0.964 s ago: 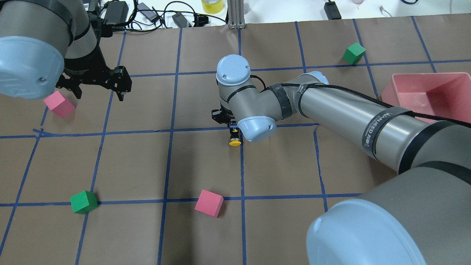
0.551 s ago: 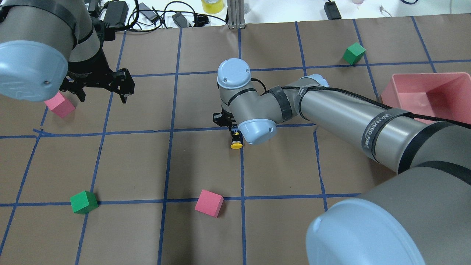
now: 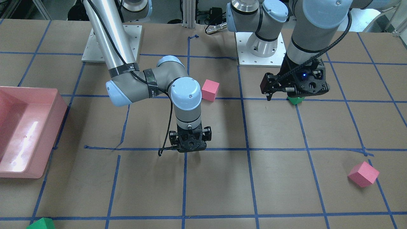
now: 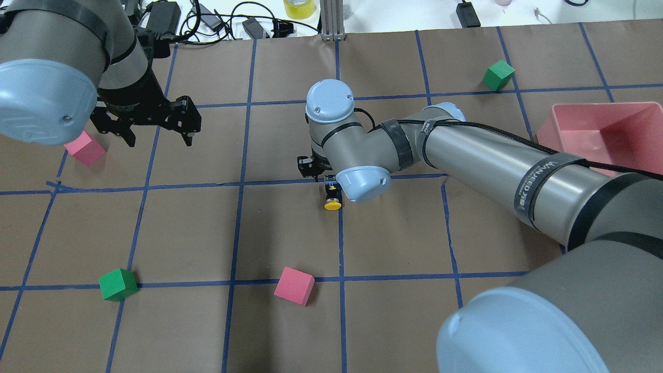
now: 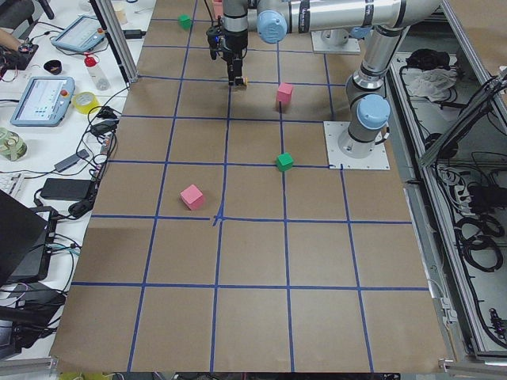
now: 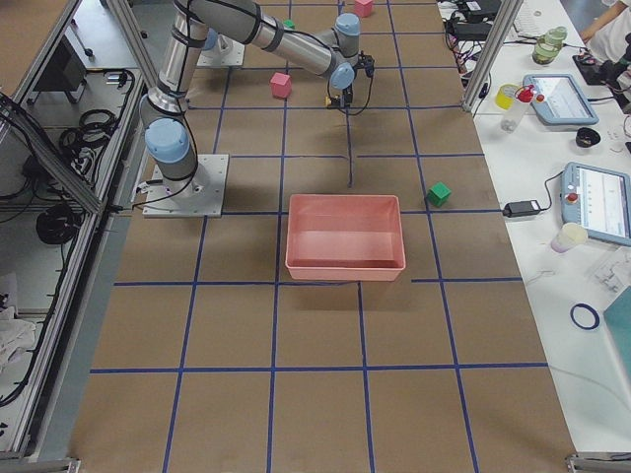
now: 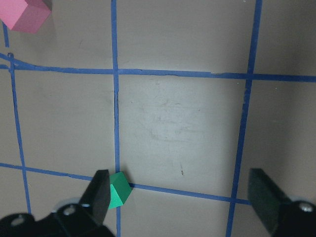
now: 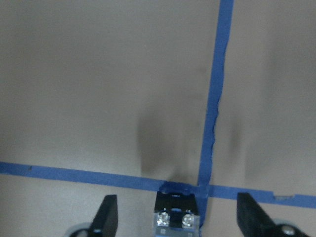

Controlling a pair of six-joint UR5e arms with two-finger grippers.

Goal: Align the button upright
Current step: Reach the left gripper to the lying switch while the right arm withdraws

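Note:
The button is on the brown paper near a blue tape crossing at mid-table. It appears to lie on its side, with its yellow cap toward the near edge in the overhead view. My right gripper points down over its base end, mostly hidden under the wrist. In the right wrist view its fingers stand wide apart on either side of the grey base block, with a gap on each side. In the front view the gripper hides the button. My left gripper is open and empty, raised at the far left.
A pink bin stands at the right. Green cubes lie at the far right and near left. Pink cubes lie at the near middle and far left. Cables lie along the far edge.
My left gripper has moved right, away from the far-left pink cube. My right wrist shifted slightly, and the button sits a little nearer the near edge than a second ago.

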